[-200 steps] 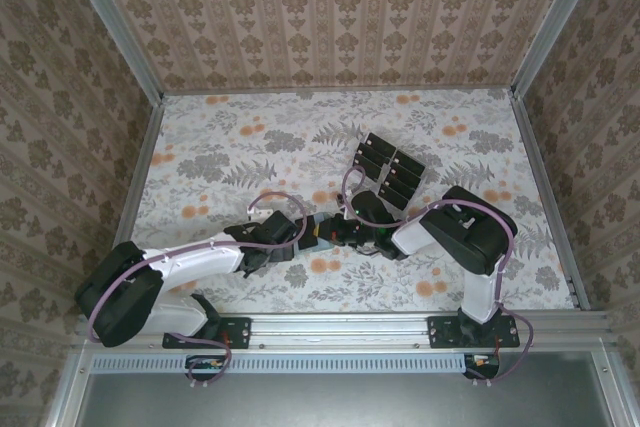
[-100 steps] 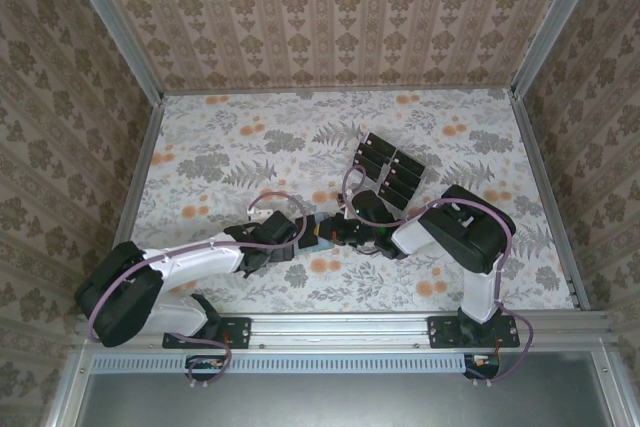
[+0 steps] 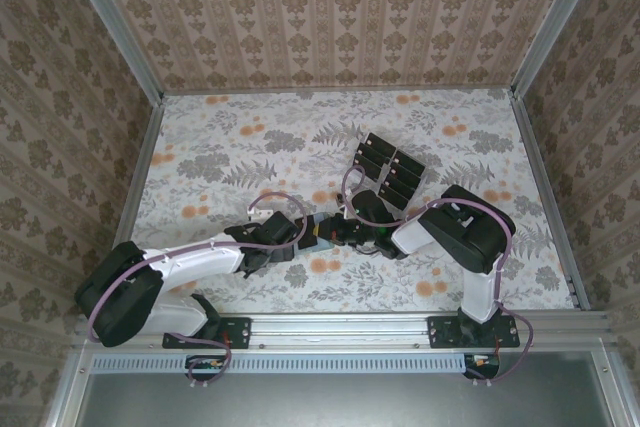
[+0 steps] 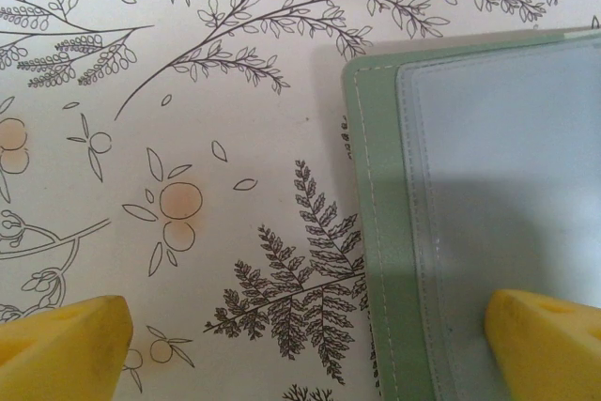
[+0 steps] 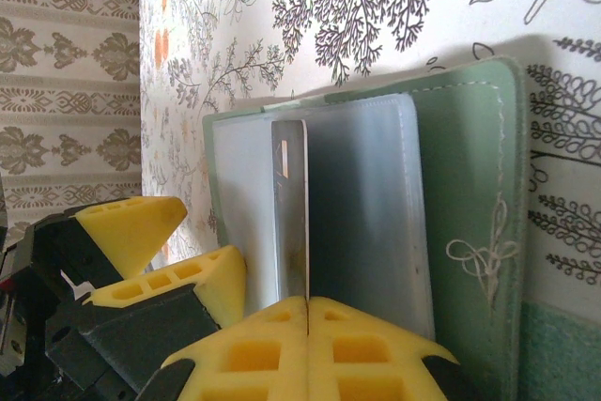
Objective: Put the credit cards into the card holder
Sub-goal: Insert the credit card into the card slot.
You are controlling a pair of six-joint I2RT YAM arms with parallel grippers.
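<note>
While nothing is visibly shifting, right gripper (image 5: 308, 307) is pinching a credit card (image 5: 291, 204) edge-on into card holder (image 5: 470, 185), insertion unfinished, left gripper (image 4: 307, 345) gaping empty.

Left arm (image 3: 190, 262): reaches low from its base toward the table's middle, forearm near level. Left gripper (image 3: 308, 235) points right, jaws spread wide; in the wrist view its yellow fingertips (image 4: 66, 343) sit at the two lower corners.

Right arm (image 3: 470, 232): elbow folded, forearm angled left and down. Right gripper (image 3: 338, 234) faces the left one, close by. Its yellow fingers (image 5: 366, 345) are pressed together, pinching a credit card (image 5: 293, 213) seen nearly edge-on.
</note>
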